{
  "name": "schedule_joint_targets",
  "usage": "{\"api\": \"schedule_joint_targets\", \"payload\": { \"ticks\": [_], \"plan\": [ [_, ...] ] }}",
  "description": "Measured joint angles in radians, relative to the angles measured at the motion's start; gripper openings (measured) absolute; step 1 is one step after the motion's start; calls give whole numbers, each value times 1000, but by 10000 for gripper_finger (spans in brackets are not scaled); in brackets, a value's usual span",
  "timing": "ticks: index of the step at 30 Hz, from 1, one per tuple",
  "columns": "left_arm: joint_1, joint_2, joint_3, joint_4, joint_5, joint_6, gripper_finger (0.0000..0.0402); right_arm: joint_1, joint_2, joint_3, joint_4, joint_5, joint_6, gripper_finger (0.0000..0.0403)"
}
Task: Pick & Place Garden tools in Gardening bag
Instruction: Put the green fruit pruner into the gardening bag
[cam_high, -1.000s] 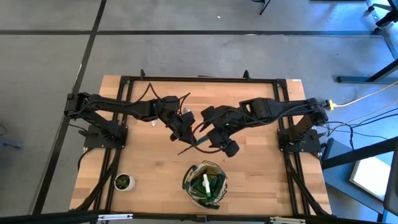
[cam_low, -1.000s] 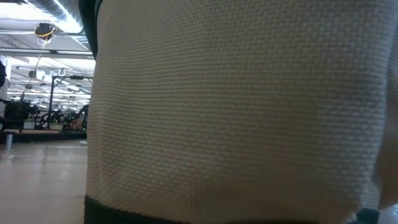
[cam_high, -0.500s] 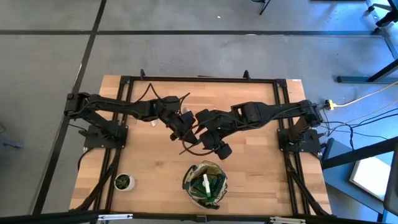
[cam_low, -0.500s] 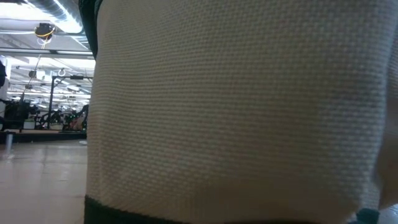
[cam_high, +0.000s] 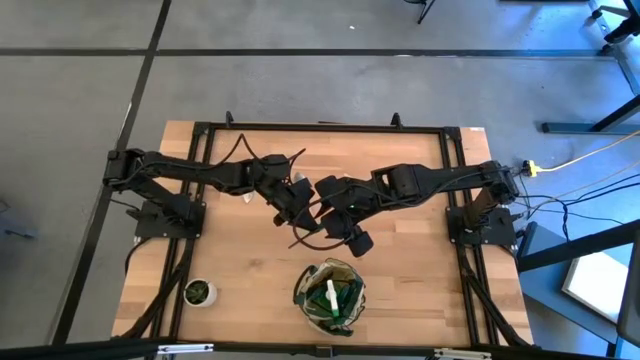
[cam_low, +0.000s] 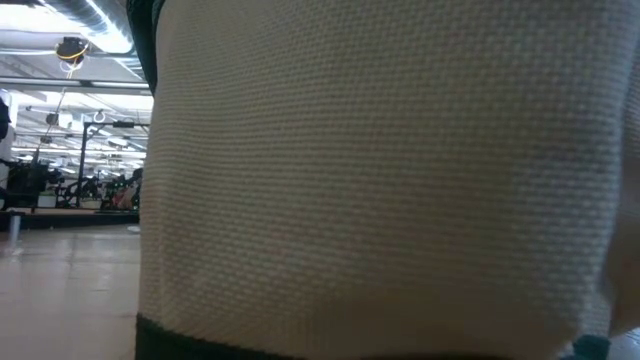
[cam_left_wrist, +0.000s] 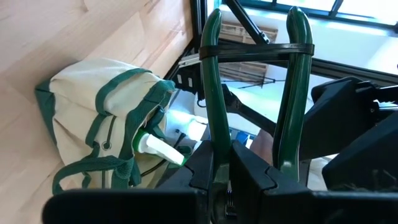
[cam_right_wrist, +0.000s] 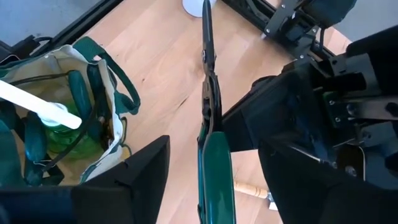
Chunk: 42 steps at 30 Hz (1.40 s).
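The pruning shears (cam_left_wrist: 252, 112) hang mid-table, centre of the high view, handles rising from the left gripper (cam_left_wrist: 239, 177), which is clamped on them. The right gripper (cam_right_wrist: 214, 168) straddles one green handle with its fingers spread and nothing gripped. A clean handover probably means the right closing firmly before the left lets go. Both arms reach inward, meeting above the gardening bag (cam_high: 330, 293) at bottom centre, where the spray bottle (cam_right_wrist: 43, 115) already sits; a potted plant (cam_high: 199, 292) stands lower left.
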Motion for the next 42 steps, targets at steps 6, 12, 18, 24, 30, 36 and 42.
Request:
{"api": "schedule_joint_targets", "payload": {
  "ticks": [6,12,18,24,30,36,42],
  "plan": [
    [0,0,0,3,0,0,24,0,0,0,-5,5,-4,243],
    [-8,0,0,12,-26,0,24,0,0,0,-17,39,-8,243],
    [-14,0,0,15,-70,17,24,0,0,0,-46,74,1,243],
    [-14,0,0,14,-73,27,24,0,0,0,-52,74,1,243],
    [-14,0,0,14,-82,35,24,-2,0,0,-65,74,4,243],
    [-27,-1,0,111,-93,27,24,-9,-1,-14,-86,73,5,243],
    [-29,-2,0,136,-117,11,24,-24,0,-56,-78,73,27,243]
  ]
}}
